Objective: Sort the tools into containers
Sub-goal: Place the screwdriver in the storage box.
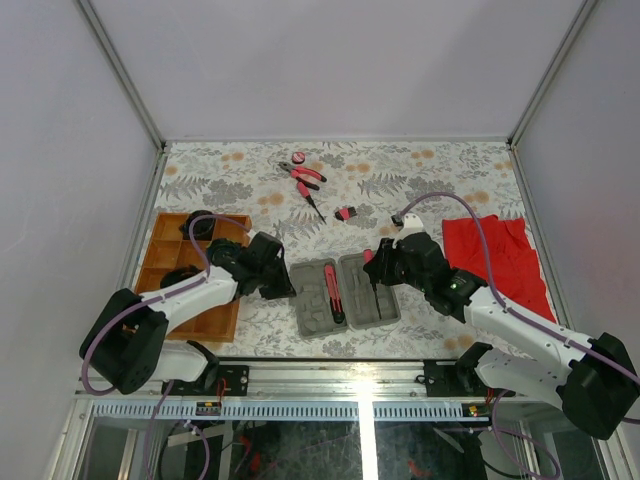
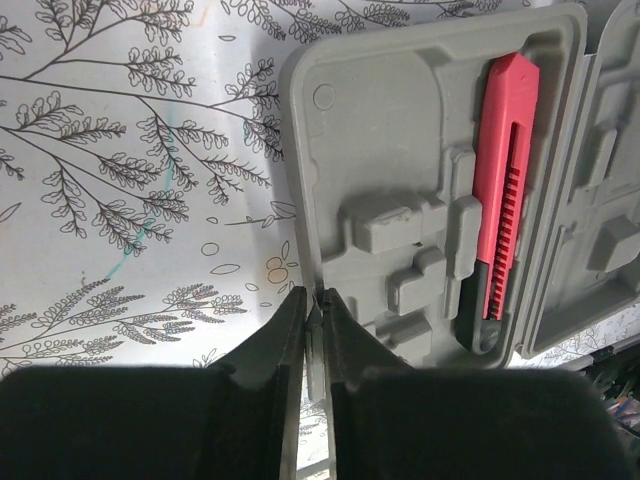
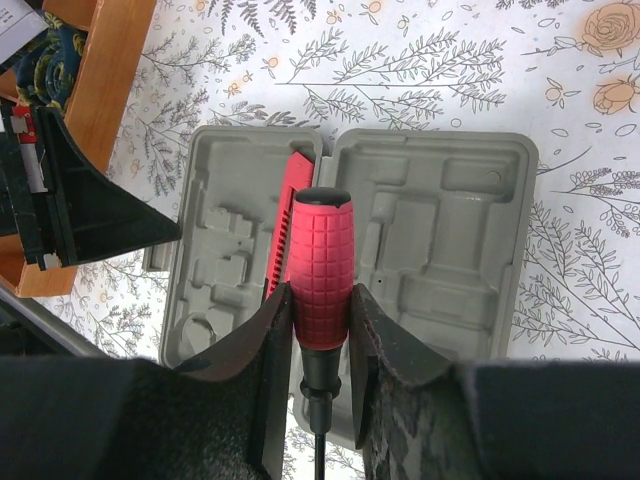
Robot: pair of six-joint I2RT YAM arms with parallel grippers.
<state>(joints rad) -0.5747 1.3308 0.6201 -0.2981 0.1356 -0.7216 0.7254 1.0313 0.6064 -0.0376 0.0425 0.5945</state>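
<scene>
White floral table (image 1: 430, 170) carried orange wooden tray (image 1: 152, 250) at left, grey case (image 1: 318, 310) lying open at centre. Left tool (image 2: 315, 325) pinched onto case's left rim. Right tool (image 3: 320, 310) clamped red-handled screwdriver (image 3: 322, 250) above case. Red cutter (image 2: 505, 190) seated in recess. Pliers (image 1: 303, 172) loose on table, further back.

The floral table (image 1: 430, 170) carried an open grey case (image 1: 312, 318) near the front, a wooden tray (image 1: 158, 224) left, a red cloth (image 1: 500, 250) right. Farther back lay pliers (image 1: 303, 172), a screwdriver (image 1: 313, 203) and, seemingly, short bits (image 1: 346, 213).
</scene>
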